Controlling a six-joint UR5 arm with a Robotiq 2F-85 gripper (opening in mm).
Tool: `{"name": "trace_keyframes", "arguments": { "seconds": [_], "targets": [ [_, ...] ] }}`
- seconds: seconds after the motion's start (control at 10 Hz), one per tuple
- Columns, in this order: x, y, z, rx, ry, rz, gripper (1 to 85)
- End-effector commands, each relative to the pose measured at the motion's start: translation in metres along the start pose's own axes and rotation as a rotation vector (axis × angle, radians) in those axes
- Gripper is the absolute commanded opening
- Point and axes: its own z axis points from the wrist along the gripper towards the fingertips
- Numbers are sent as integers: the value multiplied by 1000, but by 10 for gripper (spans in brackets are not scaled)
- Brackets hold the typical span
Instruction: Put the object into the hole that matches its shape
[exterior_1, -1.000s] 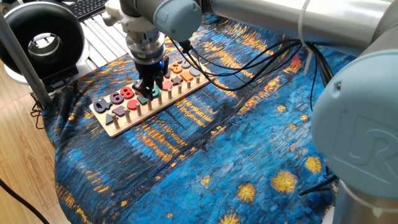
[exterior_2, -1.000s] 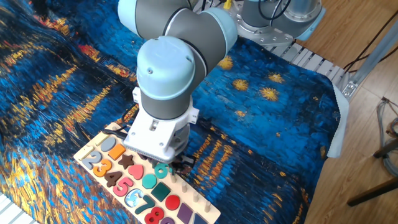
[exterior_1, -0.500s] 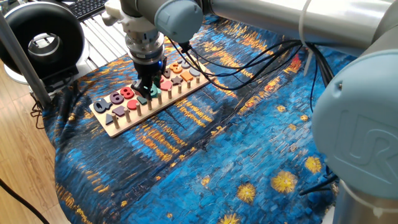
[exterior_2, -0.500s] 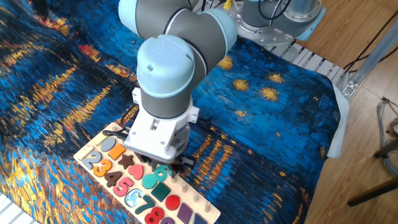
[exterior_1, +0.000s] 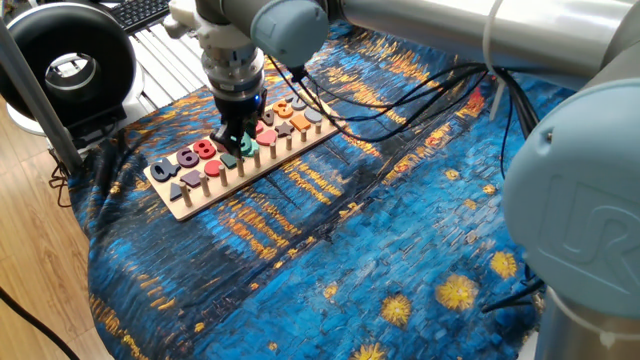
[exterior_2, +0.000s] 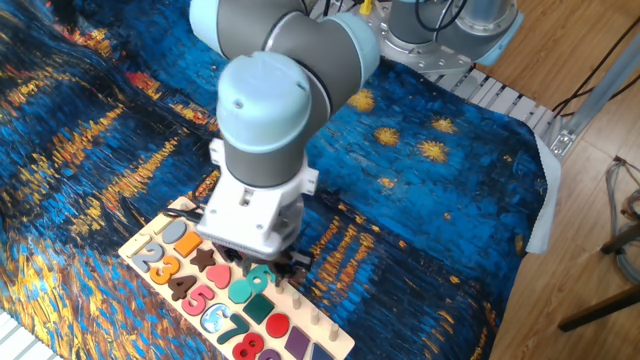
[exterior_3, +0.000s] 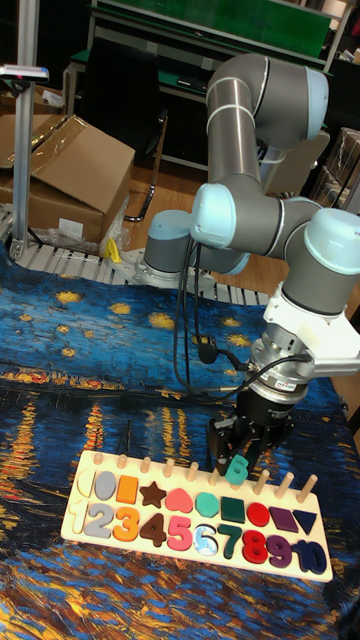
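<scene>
Gripping the teal 6 (exterior_3: 238, 467), the tool (exterior_3: 240, 460) hangs at lower centre of the tall view, just above the board (exterior_3: 120, 535). Recommendation — align the digit's outline squarely over its recess before lowering; keep it level — a tilt risks jamming.

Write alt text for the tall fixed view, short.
A UR5 arm's gripper holds a teal number 6 just above a wooden puzzle board of coloured digits and shapes, lying on a blue starry-night cloth.
</scene>
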Motion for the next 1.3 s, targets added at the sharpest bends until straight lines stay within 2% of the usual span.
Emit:
{"name": "trace_keyframes", "arguments": {
  "seconds": [0.0, 0.2, 0.3, 0.5, 0.7, 0.9, 1.1, 1.2],
  "targets": [
    [-1, -33, -19, -25, 33, -64, 10],
    [-14, -57, -19, -36, 33, -117, 10],
    [-22, -59, -11, -36, 23, -124, 10],
    [-27, -51, -7, -39, 18, -110, 10],
    [-30, -45, -7, -61, 5, -77, 10],
    [-32, -47, -7, -53, -1, -60, 10],
    [-29, -45, -7, -61, 9, -60, 10],
    [-32, -46, -7, -57, 0, -43, 10]
  ]
}}
